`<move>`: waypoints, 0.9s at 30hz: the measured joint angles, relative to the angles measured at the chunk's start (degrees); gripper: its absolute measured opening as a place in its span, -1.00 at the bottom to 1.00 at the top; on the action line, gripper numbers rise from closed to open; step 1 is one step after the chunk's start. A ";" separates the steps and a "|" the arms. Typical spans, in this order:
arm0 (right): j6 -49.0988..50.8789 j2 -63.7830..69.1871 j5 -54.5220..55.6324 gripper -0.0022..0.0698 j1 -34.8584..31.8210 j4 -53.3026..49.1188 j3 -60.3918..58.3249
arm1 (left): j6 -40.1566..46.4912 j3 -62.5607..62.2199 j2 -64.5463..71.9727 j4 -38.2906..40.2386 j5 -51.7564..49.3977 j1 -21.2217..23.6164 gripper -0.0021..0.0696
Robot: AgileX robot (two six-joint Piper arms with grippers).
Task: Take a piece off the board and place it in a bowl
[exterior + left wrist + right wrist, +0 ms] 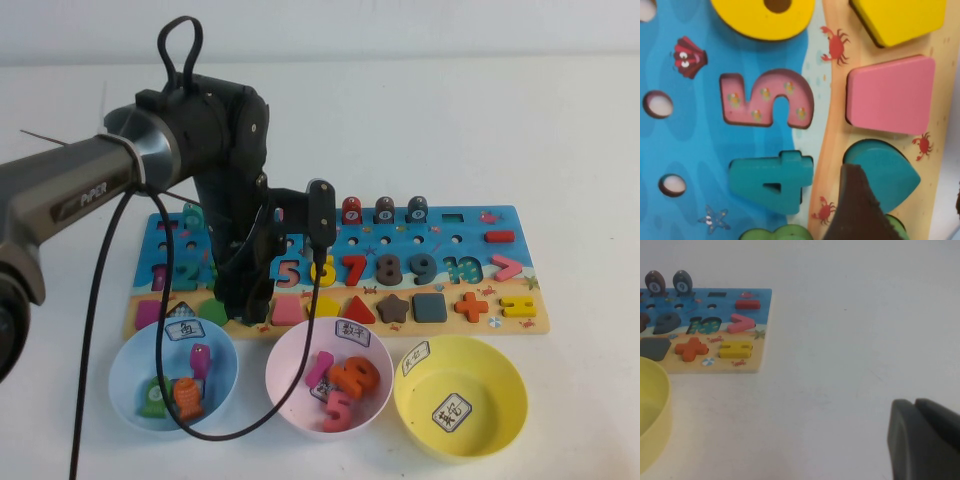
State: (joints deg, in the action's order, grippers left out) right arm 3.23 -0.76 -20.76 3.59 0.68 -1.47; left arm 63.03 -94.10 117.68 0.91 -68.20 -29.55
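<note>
The board (440, 235) lies across the table's middle. The dark-teal heart piece (890, 170) sits in its recess on the sandy strip, between a pink block (890, 95) and a green circle block (899, 226). My left gripper (245, 303) points down over the board's front left and hides the piece in the high view. In the left wrist view the left gripper (905, 205) is open, with one dark finger (855, 210) over the heart's edge and the other at the board's front edge. The yellow bowl (460, 395) stands front right. My right gripper (915, 402) is shut and empty over bare table.
A light-blue bowl (130, 385) and a pink bowl (290, 375) with several pieces stand in front of the board. A teal 4 (772, 180) and an empty pink 5 (767, 100) recess are near the heart. A black cable (95, 330) hangs from the left arm.
</note>
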 joint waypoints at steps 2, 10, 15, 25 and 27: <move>0.00 0.00 0.00 -0.99 0.00 0.00 0.00 | -0.30 0.00 0.00 0.00 -0.21 0.00 0.07; 0.00 0.00 0.00 -0.99 0.00 0.00 0.00 | -1.57 0.00 0.00 0.00 -0.85 0.00 0.07; 0.00 0.00 0.00 -0.99 0.00 0.00 0.00 | -2.23 0.00 0.00 0.15 -0.85 0.00 0.07; 0.00 0.00 0.00 -0.99 0.00 0.00 0.00 | -7.09 0.00 0.00 0.03 -0.85 0.00 0.26; 0.00 0.00 0.00 -0.99 0.00 0.00 0.00 | -7.49 0.00 0.00 0.03 -0.85 0.00 0.41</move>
State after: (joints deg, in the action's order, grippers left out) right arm 3.23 -0.76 -20.76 3.59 0.68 -1.47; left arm 55.55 -94.10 117.68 0.94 -69.06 -29.55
